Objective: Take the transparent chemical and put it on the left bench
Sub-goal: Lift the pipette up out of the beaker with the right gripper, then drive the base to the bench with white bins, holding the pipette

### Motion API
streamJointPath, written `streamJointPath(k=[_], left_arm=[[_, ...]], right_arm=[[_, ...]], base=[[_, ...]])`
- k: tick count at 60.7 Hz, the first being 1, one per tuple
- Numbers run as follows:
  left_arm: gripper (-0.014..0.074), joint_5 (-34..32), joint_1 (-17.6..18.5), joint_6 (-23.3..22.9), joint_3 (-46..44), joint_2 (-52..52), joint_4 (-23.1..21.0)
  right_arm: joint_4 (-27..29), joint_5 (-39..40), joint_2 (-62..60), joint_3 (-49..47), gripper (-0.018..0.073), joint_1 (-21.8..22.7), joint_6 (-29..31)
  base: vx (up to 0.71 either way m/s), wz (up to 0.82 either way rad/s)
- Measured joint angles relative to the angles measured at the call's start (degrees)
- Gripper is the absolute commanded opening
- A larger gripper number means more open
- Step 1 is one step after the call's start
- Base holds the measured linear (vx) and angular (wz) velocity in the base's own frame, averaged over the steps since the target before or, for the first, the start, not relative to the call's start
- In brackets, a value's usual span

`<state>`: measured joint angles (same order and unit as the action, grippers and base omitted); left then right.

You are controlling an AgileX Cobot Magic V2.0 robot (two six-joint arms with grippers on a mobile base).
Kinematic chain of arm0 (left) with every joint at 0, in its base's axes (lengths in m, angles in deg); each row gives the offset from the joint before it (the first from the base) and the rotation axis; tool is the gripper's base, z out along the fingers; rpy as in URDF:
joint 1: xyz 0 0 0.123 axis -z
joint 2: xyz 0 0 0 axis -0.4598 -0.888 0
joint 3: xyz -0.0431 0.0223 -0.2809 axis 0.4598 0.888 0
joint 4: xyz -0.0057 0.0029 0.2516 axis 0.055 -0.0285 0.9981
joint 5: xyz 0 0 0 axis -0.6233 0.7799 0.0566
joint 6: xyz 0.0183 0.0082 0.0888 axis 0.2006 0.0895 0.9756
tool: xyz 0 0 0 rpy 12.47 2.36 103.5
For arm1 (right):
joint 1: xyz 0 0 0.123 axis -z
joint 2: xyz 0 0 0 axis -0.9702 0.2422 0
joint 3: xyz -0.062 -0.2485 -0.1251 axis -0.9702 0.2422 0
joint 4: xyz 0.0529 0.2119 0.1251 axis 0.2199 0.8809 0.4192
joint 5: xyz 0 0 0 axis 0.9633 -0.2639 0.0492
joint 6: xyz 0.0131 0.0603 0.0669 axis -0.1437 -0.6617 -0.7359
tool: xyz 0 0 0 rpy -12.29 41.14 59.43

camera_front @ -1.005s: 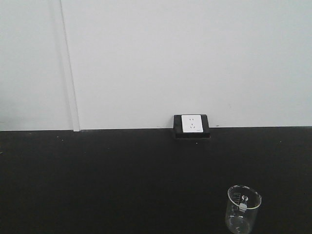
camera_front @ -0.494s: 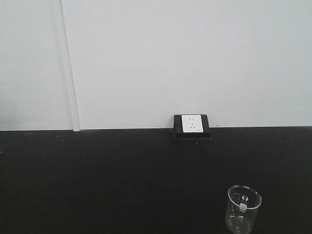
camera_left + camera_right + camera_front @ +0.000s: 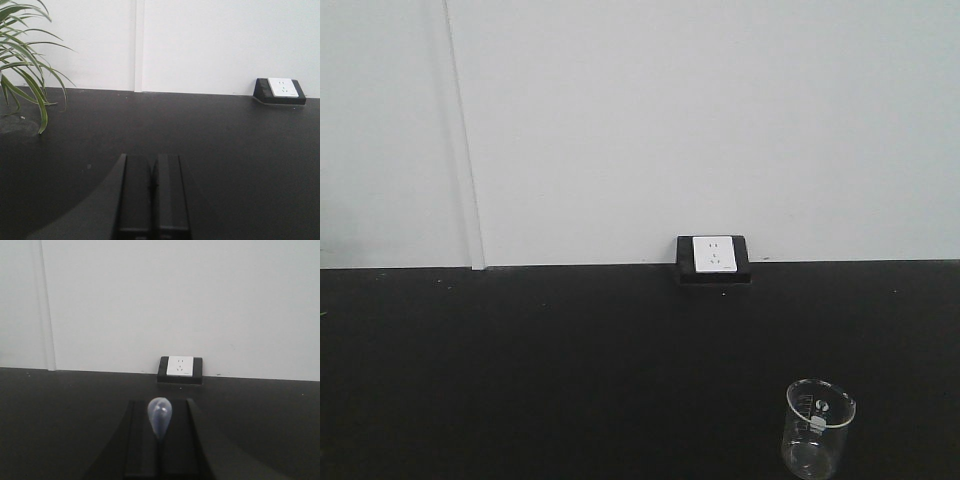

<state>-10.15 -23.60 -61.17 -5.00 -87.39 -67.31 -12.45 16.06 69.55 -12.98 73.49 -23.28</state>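
Right fingers [image 3: 141, 440]: narrow, closed on the dropper [image 3: 160, 421]. Its whitish bulb stands up between them and the stem runs down the gap.

Left fingers [image 3: 137, 195]: pressed together, nothing between them.

Progress: grab judged done. Left to do is the carry and the set-down. The left table is in no view, so placing has not begun.

Pose: both wrists level, low over the black table [image 3: 60, 405], fingers pointing at the white wall.

Beyond the right fingertips, a wall socket [image 3: 180, 367] at the table's back edge. Off the left fingers' left side, a plant [image 3: 20, 65]. The front view shows an empty glass beaker [image 3: 818, 428], well apart.
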Motion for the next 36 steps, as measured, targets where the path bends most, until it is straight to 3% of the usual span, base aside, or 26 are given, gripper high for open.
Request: streamJointPath(k=[17,36], left_arm=[[-0.0003,0.0,0.0,0.0,0.0,0.0,0.0],[-0.0003,0.0,0.0,0.0,0.0,0.0,0.0]], right_arm=[[0.1,0.0,0.0,0.0,-0.0003,0.0,0.0],[0.1,-0.1,0.0,0.0,-0.0003,0.0,0.0]], base=[[-0.1,0.0],[-0.27,-0.03]])
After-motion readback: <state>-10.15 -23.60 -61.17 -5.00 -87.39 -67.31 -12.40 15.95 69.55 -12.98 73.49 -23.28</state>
